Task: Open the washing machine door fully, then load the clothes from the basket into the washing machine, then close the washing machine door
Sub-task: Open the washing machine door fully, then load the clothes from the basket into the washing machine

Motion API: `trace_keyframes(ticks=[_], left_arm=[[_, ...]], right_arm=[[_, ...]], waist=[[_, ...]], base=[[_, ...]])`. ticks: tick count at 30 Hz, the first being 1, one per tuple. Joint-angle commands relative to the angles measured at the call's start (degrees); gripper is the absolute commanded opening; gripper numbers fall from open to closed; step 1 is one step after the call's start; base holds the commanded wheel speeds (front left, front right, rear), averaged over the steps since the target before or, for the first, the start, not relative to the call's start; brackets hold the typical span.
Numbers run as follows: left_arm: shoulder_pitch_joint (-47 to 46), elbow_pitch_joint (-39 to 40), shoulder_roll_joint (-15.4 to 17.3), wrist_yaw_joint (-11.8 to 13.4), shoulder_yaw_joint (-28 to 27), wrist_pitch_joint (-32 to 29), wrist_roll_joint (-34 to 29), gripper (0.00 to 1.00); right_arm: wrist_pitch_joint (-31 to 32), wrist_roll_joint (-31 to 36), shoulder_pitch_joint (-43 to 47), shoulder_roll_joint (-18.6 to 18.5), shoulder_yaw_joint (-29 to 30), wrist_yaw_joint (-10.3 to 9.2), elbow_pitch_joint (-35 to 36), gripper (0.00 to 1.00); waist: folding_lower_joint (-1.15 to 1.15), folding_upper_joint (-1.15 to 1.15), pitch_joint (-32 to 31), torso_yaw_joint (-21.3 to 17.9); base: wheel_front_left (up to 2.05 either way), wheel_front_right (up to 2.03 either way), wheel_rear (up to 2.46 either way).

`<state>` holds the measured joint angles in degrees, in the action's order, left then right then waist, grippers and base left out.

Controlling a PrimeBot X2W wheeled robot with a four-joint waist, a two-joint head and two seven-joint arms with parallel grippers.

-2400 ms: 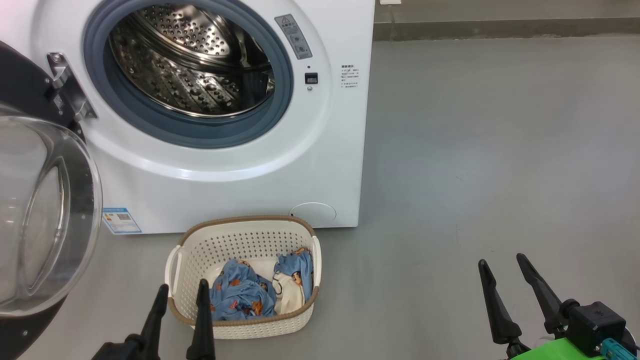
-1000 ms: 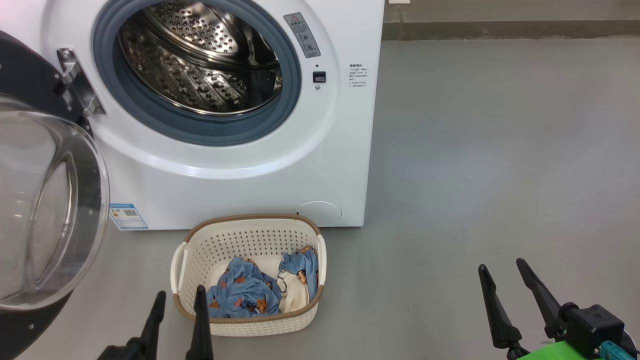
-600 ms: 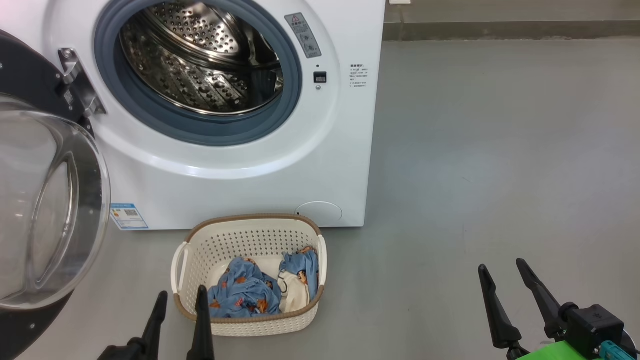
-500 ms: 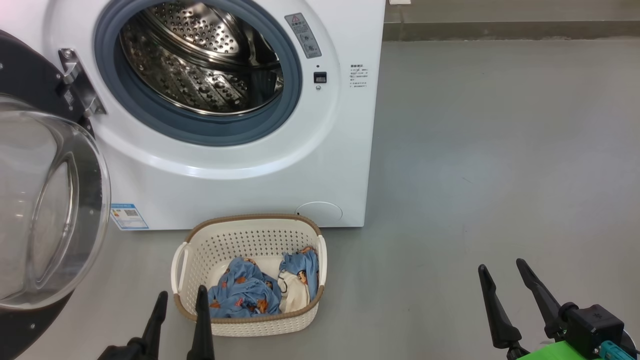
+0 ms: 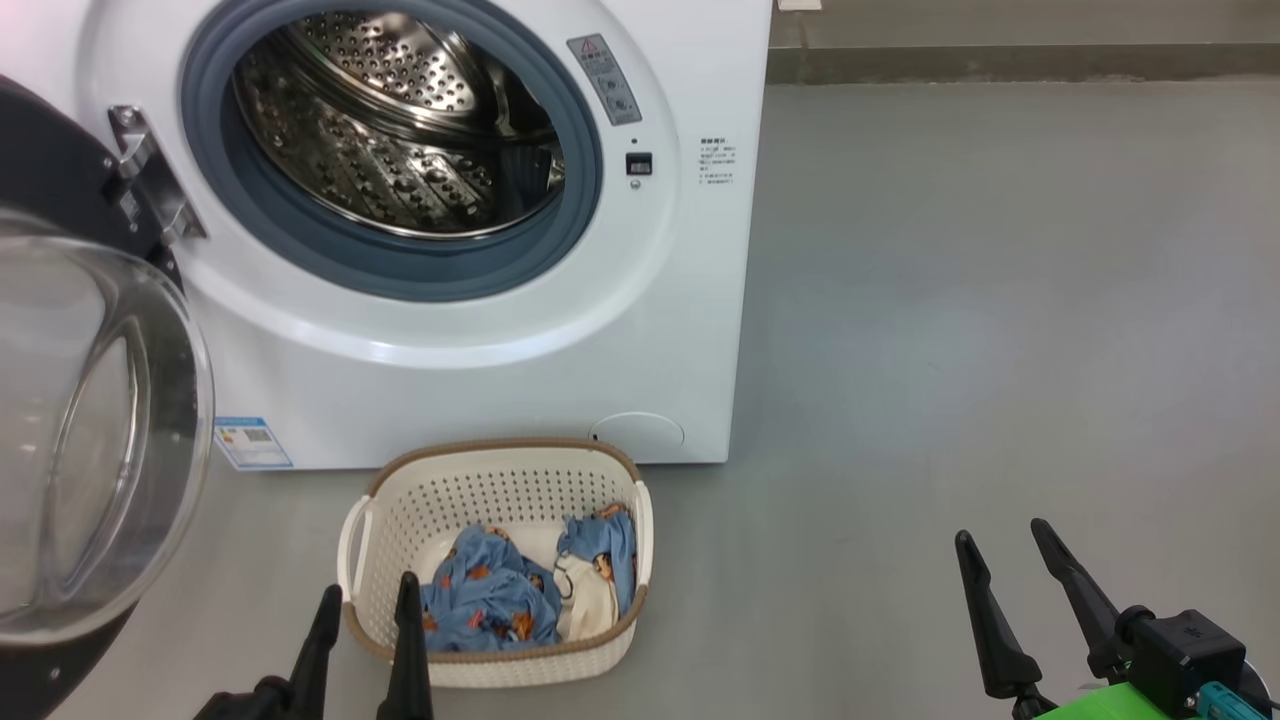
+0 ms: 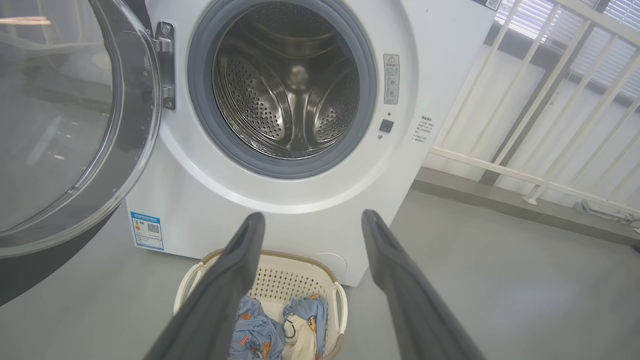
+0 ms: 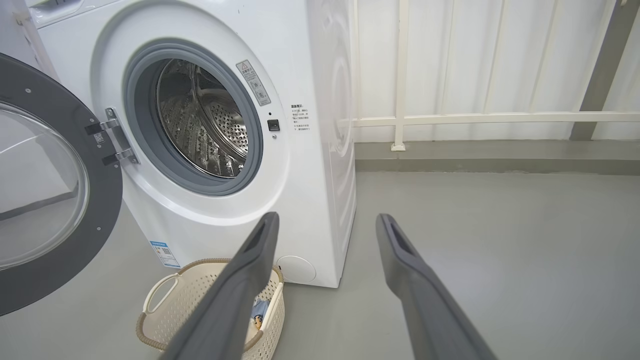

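Observation:
The white washing machine (image 5: 690,300) stands open, its steel drum (image 5: 390,120) bare inside the grey-blue ring. Its black door (image 5: 90,440) with the glass bowl is swung wide to the left. In front sits the cream basket (image 5: 500,480) holding light-blue printed clothes (image 5: 490,600), one with a cream-white part (image 5: 585,600). My left gripper (image 5: 368,592) is open at the basket's near left rim, holding nothing. My right gripper (image 5: 1003,532) is open over bare floor to the right. The left wrist view shows the door (image 6: 65,125), drum (image 6: 287,90), basket (image 6: 285,280) and clothes (image 6: 260,335).
Grey floor (image 5: 1000,300) stretches to the right of the machine. A white railing (image 7: 475,119) and a low kerb (image 7: 495,157) run behind it. The open door takes up the space at the left. A blue label sticker (image 5: 252,442) sits low on the machine front.
The whole head view has shifted slightly, so the camera moved: the basket and machine sit a little lower and nearer. Both grippers keep their pose and stay open.

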<state>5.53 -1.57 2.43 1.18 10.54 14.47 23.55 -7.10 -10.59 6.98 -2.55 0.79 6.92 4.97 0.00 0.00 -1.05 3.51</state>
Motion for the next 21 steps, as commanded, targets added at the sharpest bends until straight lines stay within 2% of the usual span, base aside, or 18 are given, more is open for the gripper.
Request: trace_keyframes(ticks=[1,6,8,10,16,21], left_arm=[[-2.25,1.46,0.47,-0.13,-1.61,0.51,0.45,1.00],[-2.24,1.67,0.58,0.38,-1.96,0.51,0.53,1.00],[-2.77,2.29,1.85,1.89,-2.16,0.52,-2.97,1.00],[-2.73,2.36,1.75,3.26,-2.41,0.52,-4.20,1.00],[-2.45,2.98,1.39,1.92,-1.76,0.52,-4.40,1.00],[-2.29,2.72,1.24,1.36,-1.78,0.52,-4.56,1.00]], right_arm=[[-0.13,0.09,-1.20,-0.32,-1.52,0.57,1.40,1.00],[-0.14,0.09,-1.12,-0.32,-1.60,0.57,1.32,1.00],[-0.11,0.12,-1.10,-0.32,-1.66,0.57,1.27,1.00],[-0.08,0.15,-1.11,-0.32,-1.74,0.57,1.21,1.00],[-0.10,0.18,-1.13,-0.32,-1.92,0.57,0.98,1.00],[-0.14,0.16,-1.24,-0.32,-2.03,0.57,0.78,1.00]], waist=[[0.00,0.00,0.02,0.02],[0.00,0.00,0.03,0.20],[0.00,0.00,0.06,0.32],[0.00,0.00,0.08,0.42],[0.00,0.00,0.04,0.70],[0.00,0.00,-0.09,0.75]], base=[[1.43,-1.49,0.06],[1.83,-1.91,0.08],[1.87,-2.20,0.33],[1.71,-1.83,0.12],[1.22,-1.22,0.00],[0.47,-0.47,0.00]])
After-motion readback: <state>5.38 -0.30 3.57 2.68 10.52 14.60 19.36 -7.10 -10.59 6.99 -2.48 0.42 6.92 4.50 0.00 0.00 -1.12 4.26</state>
